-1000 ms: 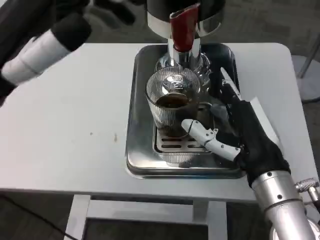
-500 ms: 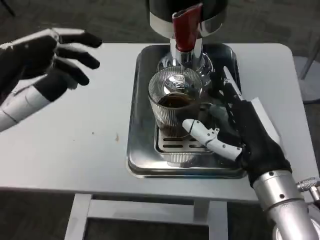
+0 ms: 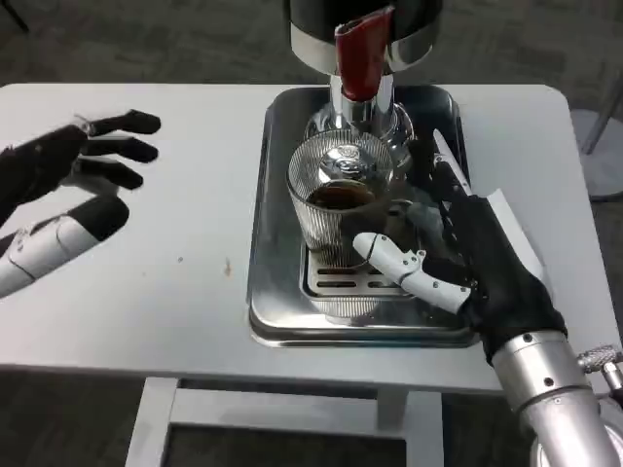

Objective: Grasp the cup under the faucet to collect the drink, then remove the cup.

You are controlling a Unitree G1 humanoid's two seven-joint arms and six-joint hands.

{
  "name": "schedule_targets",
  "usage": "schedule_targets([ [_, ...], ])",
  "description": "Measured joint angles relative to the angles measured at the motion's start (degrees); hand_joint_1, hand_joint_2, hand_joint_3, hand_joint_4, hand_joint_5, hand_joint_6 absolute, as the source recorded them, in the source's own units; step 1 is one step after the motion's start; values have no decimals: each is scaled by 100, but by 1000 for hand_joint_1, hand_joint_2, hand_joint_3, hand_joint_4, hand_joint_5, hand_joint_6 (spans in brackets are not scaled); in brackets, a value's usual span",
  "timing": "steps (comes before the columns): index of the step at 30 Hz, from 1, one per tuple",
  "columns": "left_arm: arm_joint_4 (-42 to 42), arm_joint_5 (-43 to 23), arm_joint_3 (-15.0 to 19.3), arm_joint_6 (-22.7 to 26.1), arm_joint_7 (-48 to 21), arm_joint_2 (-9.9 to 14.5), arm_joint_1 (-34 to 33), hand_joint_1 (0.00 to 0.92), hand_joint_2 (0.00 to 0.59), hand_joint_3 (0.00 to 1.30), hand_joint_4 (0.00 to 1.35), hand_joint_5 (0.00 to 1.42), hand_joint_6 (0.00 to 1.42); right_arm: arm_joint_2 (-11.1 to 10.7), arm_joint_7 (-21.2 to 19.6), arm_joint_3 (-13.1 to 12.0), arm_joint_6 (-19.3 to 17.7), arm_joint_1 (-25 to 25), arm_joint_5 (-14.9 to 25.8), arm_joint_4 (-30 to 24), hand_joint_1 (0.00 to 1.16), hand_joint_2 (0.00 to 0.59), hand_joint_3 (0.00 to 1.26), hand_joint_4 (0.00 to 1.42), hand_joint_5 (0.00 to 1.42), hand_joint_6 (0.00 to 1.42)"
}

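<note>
- Cup (image 3: pixel 336 199) — clear ribbed glass, upright on the slotted grate of the steel drip tray (image 3: pixel 273 292), directly below the faucet (image 3: pixel 362 58) with its red lever; dark drink fills the lower part.
- Right hand (image 3: pixel 467 258) reaches in from the lower right over the tray; white thumb curls across the front of the cup near its base, the other fingers (image 3: pixel 443 180) extend along the cup's right side — around the glass, though firm contact at the far side is hard to tell.
- Left hand (image 3: pixel 68 185) hovers over the left part of the white worktop (image 3: pixel 156 282), well apart from the tray; fingers spread and slightly bent, holding nothing.
- Tray sits mid-worktop under the dispenser; a white shell edge (image 3: pixel 516 229) shows on the right hand.
</note>
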Motion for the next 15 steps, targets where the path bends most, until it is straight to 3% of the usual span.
schedule_targets([
  [15,422,441,-420,-145,465,-195,159,19,89,213,196,289,307,54,-42,57,24,20,-3,-143,602,224,0,1,45,169],
])
